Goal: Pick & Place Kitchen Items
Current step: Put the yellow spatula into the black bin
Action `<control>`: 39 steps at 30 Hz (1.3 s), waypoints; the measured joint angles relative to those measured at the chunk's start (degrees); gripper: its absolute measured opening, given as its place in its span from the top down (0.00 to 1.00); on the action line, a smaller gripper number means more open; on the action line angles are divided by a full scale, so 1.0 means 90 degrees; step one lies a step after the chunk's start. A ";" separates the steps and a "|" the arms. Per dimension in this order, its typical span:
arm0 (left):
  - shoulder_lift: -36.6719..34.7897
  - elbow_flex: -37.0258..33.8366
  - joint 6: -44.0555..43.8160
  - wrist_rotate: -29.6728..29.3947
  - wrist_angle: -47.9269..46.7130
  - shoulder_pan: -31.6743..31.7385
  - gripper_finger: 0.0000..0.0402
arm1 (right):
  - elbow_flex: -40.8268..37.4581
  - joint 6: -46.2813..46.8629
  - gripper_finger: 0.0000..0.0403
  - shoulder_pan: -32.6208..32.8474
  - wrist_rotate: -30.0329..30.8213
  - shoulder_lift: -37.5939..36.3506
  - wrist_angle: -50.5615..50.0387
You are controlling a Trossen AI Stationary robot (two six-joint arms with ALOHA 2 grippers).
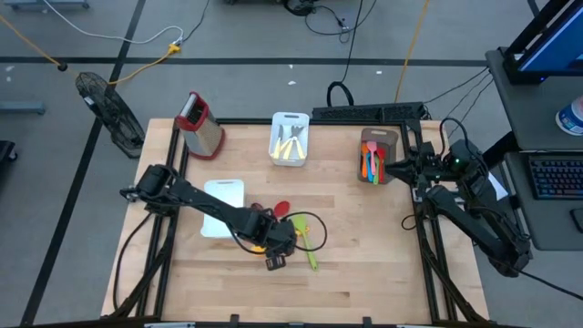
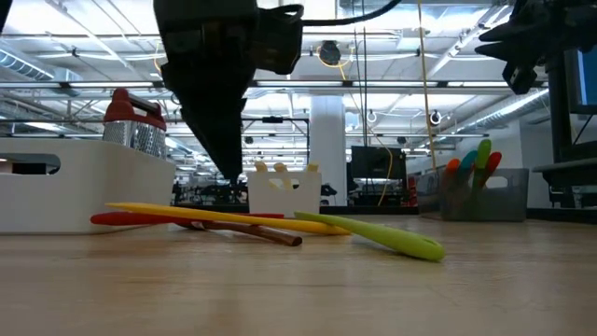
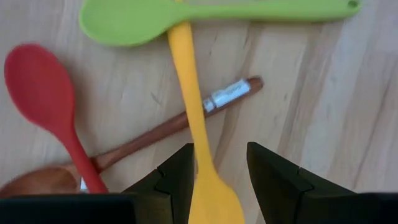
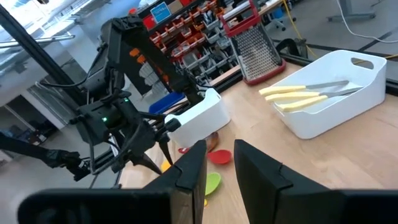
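Note:
A yellow spatula (image 3: 186, 74), a green spoon (image 3: 186, 15), a red spoon (image 3: 37, 81) and a brown wooden spoon (image 3: 174, 124) lie crossed on the table's middle (image 1: 291, 232). My left gripper (image 1: 273, 248) hangs over them, pointing down and open. Its fingers (image 3: 180, 174) stand on either side of the yellow spatula's blade end (image 3: 214, 199). In the low view the gripper (image 2: 229, 173) is a little above the pile. My right gripper (image 1: 387, 169) waits by the brown tray, its fingers (image 4: 186, 174) a narrow gap apart, holding nothing.
A white tray (image 1: 223, 205) lies just left of the pile. Another white tray (image 1: 290, 137) with yellow-handled utensils stands at the far middle. A brown tray (image 1: 375, 155) holds several coloured utensils at the far right. A steel grater (image 1: 200, 123) stands far left.

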 joint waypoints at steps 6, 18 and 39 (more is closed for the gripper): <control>-0.0004 0.0000 -0.0253 -0.0217 -0.0026 -0.0006 0.62 | 0.0000 -0.0036 0.82 0.0000 -0.0001 0.0000 -0.0002; 0.0230 -0.0006 -0.0545 -0.0200 -0.0061 -0.0085 0.62 | 0.0000 -0.0138 0.82 0.0000 -0.0022 0.0002 -0.0002; 0.0413 -0.0102 -0.1069 -0.0373 -0.0331 -0.0149 0.62 | 0.0000 -0.0165 0.82 0.0000 -0.0151 0.0002 -0.0002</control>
